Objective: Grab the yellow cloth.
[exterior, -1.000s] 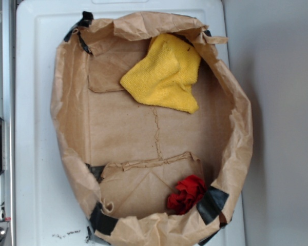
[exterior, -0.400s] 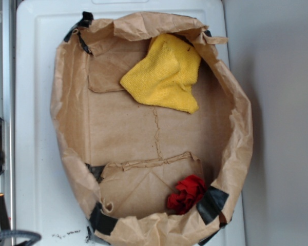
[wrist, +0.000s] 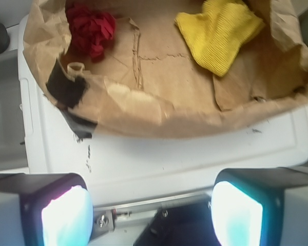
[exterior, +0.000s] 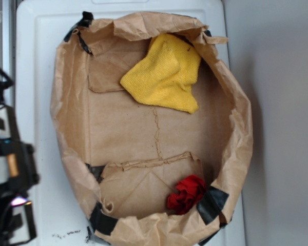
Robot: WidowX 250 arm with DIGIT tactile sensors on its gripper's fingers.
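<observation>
The yellow cloth [exterior: 164, 74] lies crumpled at the top right of the brown paper bag's floor, partly up against its wall; in the wrist view the yellow cloth [wrist: 220, 33] shows at the upper right. My gripper [wrist: 151, 215] hangs open outside the bag, over the white board's edge, with nothing between its two pale pads [wrist: 66, 218]. In the exterior view only the black arm [exterior: 10, 169] shows at the left edge; its fingertips are not visible there.
The brown paper bag [exterior: 66, 118] has tall crumpled walls patched with black tape [exterior: 213, 204] and stands on a white board [exterior: 38, 77]. A small red cloth [exterior: 186, 193] lies in the bag's lower right corner. A metal rail [wrist: 143, 215] runs below the gripper.
The arm has come into the exterior view from the lower left and moved up along the left edge. The cloths and the bag have not moved.
</observation>
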